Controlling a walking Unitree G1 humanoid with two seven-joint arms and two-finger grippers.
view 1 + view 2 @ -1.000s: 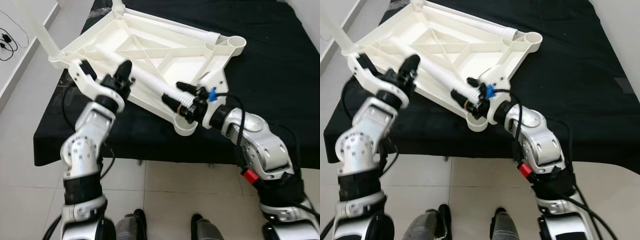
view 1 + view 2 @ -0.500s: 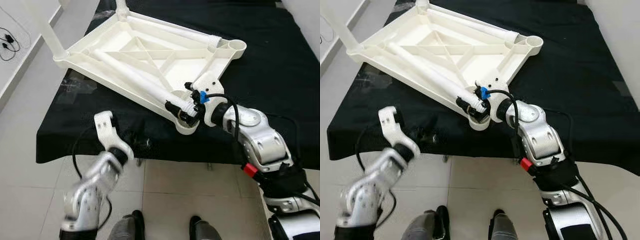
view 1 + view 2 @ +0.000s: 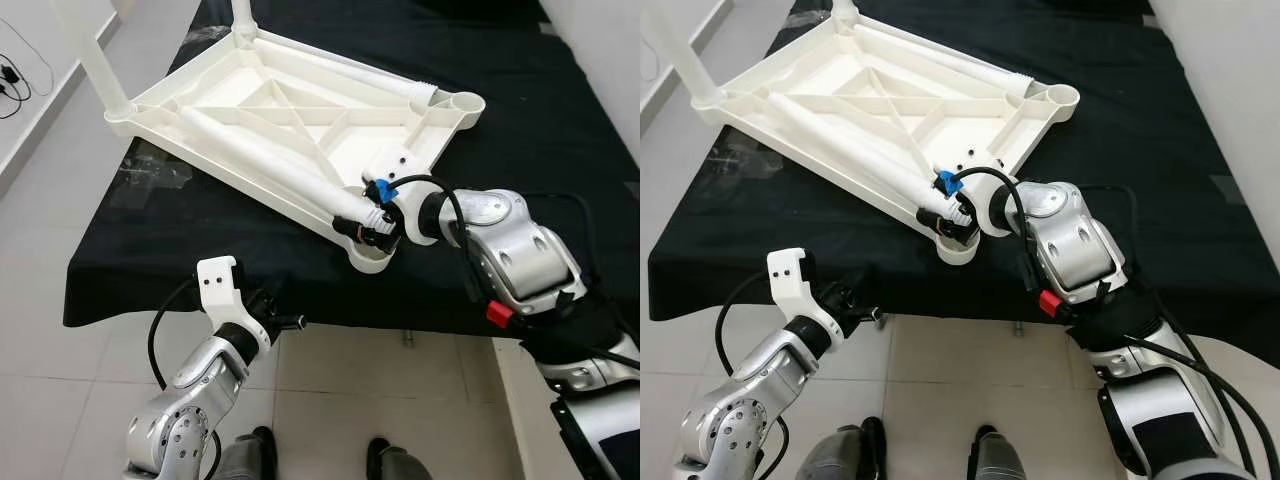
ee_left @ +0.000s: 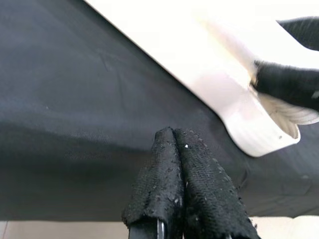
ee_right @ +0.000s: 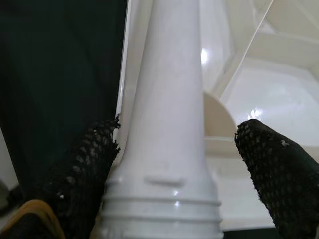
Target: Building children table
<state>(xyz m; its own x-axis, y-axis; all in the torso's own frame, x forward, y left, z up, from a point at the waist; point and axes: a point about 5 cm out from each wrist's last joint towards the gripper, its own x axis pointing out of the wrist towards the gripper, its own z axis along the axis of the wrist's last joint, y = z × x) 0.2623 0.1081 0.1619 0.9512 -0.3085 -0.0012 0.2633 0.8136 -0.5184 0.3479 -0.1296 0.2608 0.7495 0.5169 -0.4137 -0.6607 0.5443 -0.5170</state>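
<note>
On black-draped bed (image 3: 560,110), upturned white table top (image 3: 300,110), near corner socket (image 3: 372,258) toward robot. Right gripper (image 3: 368,226) fingers spread wide around threaded end of loose table leg (image 3: 270,160); one finger (image 5: 84,169) touching. Left gripper (image 4: 182,164) pinched shut, empty, at bed edge. Left wrist view shows socket rim close-up.

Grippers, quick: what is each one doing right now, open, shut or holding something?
Left gripper: shut, empty, low beside the black-covered table.
Right gripper: open, fingers either side of the loose white plastic table leg, one finger clearly apart.
</note>
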